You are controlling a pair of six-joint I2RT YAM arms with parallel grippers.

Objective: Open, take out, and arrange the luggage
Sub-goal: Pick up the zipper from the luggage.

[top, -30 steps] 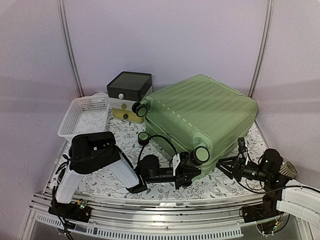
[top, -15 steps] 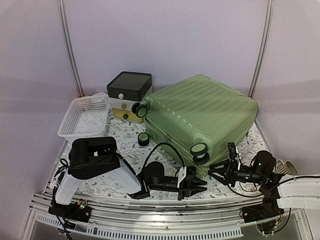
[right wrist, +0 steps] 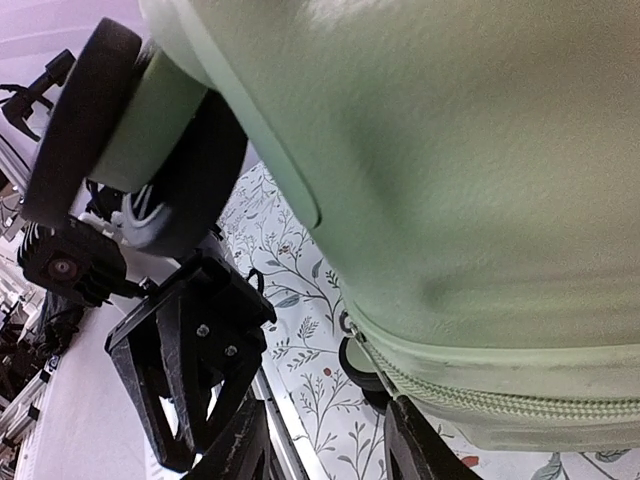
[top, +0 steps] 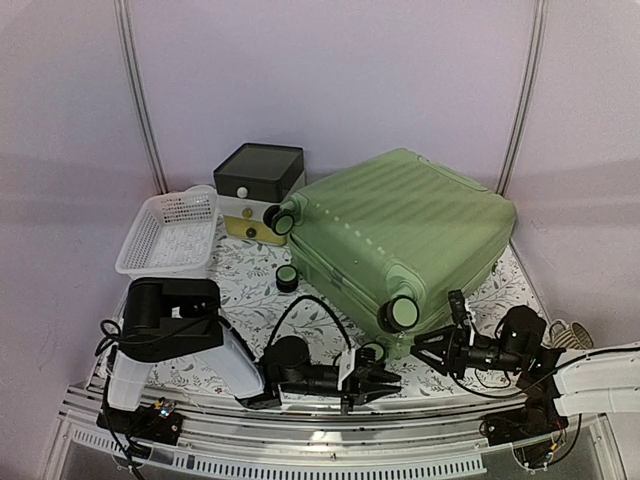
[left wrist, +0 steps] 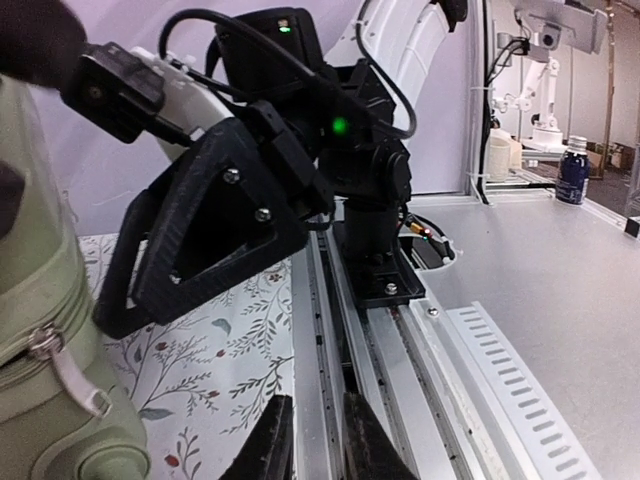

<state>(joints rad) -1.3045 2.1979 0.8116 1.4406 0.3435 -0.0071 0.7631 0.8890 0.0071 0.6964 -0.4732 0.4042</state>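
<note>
The light-green luggage (top: 400, 228) lies shut on its side on the floral cloth, black wheels toward me. In the right wrist view its shell (right wrist: 460, 150) fills the frame, with the zipper seam and a metal pull (right wrist: 350, 325) low down and a wheel (right wrist: 120, 130) at upper left. My right gripper (top: 425, 350) (right wrist: 325, 445) is open at the near corner, its right finger by the zipper. My left gripper (top: 385, 382) (left wrist: 312, 445) lies low over the front rail, jaws slightly apart, nothing between them. The luggage's edge (left wrist: 40, 330) shows at that view's left.
A dark-lidded white-and-yellow box (top: 258, 182) and a white mesh basket (top: 170, 232) stand at the back left. An aluminium rail (top: 300, 420) runs along the near table edge. The two grippers are close together at the luggage's near corner.
My left gripper has drawn back from the luggage's near wheel toward the front rail and parted its jaws. The right gripper has moved left, closer to the near corner.
</note>
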